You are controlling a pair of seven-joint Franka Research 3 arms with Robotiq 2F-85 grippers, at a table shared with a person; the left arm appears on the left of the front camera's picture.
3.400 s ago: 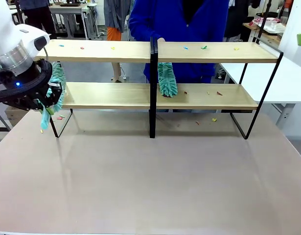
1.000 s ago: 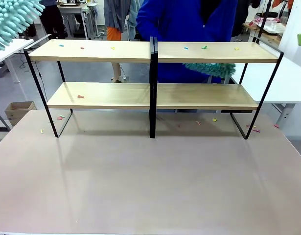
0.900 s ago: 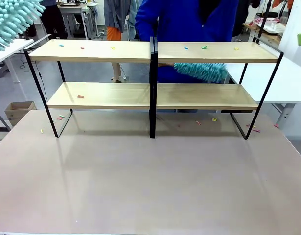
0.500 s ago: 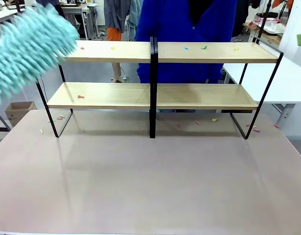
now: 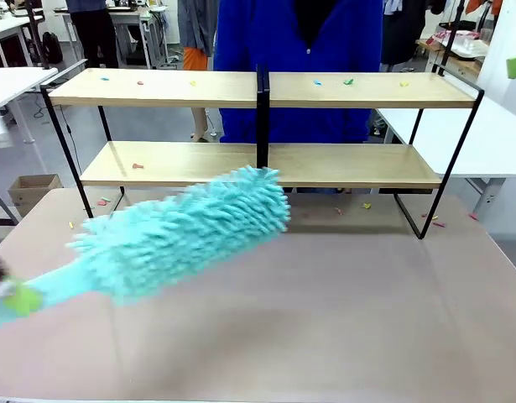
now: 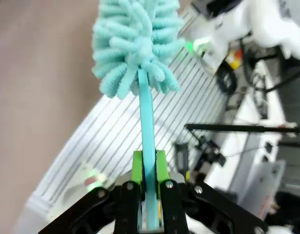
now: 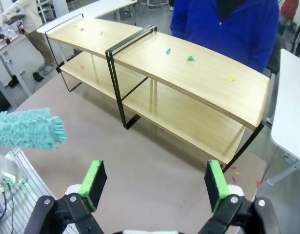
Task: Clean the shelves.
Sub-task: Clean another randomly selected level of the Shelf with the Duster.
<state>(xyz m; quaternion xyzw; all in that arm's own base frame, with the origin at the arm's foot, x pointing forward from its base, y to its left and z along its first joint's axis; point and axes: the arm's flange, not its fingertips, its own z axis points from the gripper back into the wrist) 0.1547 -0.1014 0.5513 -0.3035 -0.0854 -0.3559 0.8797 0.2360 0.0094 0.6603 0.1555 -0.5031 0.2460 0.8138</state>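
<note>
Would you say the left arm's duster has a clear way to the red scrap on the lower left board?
Probably yes: the left gripper holds the duster in front of the shelves, and the lower tier's front is open by the red scrap.

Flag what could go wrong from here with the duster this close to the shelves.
The duster shows blurred, its head close to the shelves; a sweep could knock the rack toward the person behind it.
The left tool is shut on the thin handle; a snag could twist it loose.
Scraps swept off the top board may land on the table, where some already lie.
</note>
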